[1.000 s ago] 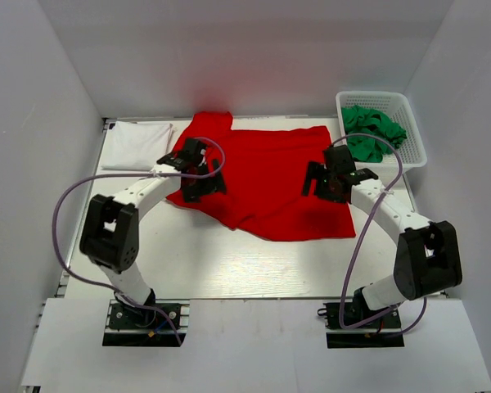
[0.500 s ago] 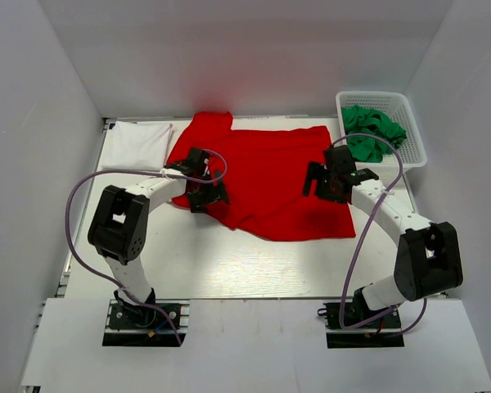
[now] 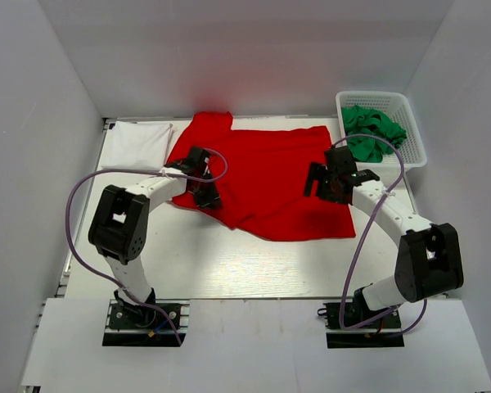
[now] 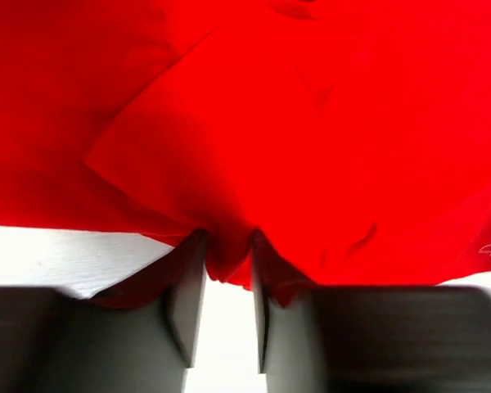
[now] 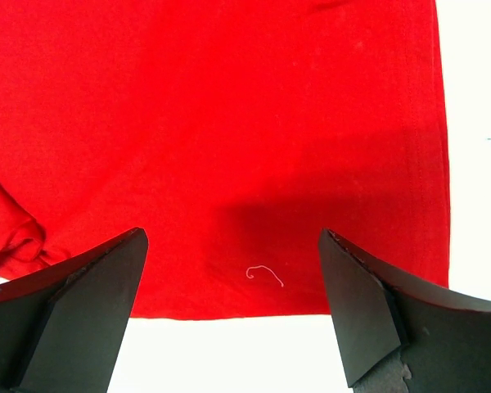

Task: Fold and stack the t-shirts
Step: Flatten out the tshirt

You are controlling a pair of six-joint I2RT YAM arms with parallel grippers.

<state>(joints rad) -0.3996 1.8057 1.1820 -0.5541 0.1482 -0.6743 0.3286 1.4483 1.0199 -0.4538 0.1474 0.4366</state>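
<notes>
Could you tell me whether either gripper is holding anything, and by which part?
The left gripper pinches the bright red cloth t-shirt by a fold at its left edge; the right gripper is open, holding nothing.

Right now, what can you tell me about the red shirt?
The red shirt is plain, bright, soft cloth. It is spread mostly flat on the table, with a sleeve poking toward the back. Its left side is folded over and wrinkled. The left tool pinches its near-left edge. The right tool is open over its flat right part, where a tiny pale thread lies.
</notes>
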